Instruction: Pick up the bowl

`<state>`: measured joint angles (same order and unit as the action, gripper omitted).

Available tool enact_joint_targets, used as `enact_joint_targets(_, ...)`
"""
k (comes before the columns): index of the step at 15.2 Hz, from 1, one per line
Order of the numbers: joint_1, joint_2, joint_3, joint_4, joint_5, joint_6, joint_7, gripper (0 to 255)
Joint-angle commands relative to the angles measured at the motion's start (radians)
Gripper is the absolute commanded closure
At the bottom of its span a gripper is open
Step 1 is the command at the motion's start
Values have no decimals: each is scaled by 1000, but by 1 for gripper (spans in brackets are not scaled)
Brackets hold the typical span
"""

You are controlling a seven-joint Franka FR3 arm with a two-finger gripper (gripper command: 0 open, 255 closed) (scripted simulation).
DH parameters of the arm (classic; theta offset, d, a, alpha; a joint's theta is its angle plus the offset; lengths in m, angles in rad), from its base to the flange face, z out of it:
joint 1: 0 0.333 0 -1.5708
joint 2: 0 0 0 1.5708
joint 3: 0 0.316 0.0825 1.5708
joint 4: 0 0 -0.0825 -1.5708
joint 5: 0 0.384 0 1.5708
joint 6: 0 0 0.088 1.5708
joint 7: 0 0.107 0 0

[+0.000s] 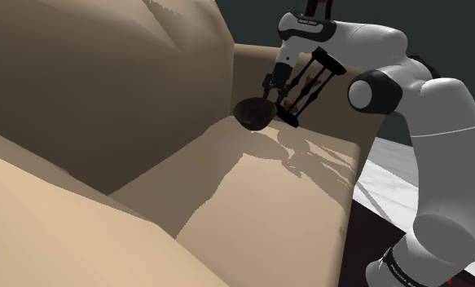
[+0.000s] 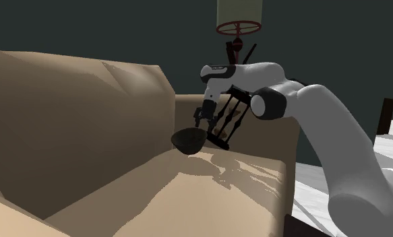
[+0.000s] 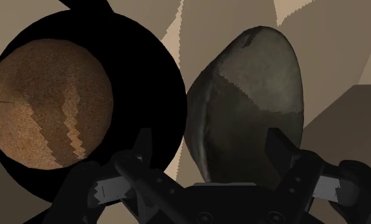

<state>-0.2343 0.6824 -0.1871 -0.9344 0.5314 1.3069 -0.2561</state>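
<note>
dark bowl point(image 1: 254, 114) is on the sofa point(image 1: 252, 200), resting on the seat's far end, near the corner where backrest and armrest point(image 1: 256, 61) meet. fingers point(image 1: 271, 88) open at the bowl's rim on the side toward the arm point(image 1: 439, 106), bowl just below them. shadows of the bowl and arm fall on the seat cushion underneath. second exterior view: same bowl point(image 2: 188, 141) resting on the cushion, tilted a bit, open fingers point(image 2: 203, 121) at its rim. wrist view: bowl point(image 3: 254, 108) seen nearly edge-on, a black finger on each side of it, right one overlapping its wall; fingers point(image 3: 280, 153) are dark against dark. a black wire frame point(image 1: 313, 86) sits right by the hand in the shoulder view, can't tell what it is. round brown disc point(image 3: 50, 105) in a black ring beside the bowl in the wrist view. pale floor point(image 1: 390, 183) past the sofa's end.
</note>
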Motion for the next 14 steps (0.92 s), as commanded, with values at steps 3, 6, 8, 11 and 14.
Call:
enact_joint_targets(3, 6, 8, -6, -75, -2, 62, -27, 0)
enact_joint_targets(6, 10, 5, -6, -101, -4, 82, -36, 0)
enact_joint_targets(8, -4, 17, -6, -68, -2, 60, -38, 255)
enact_joint_targets(11, -8, 34, -4, -41, 0, 51, -33, 255)
enact_joint_targets(14, -34, 109, 5, 116, 12, -22, 0, 255)
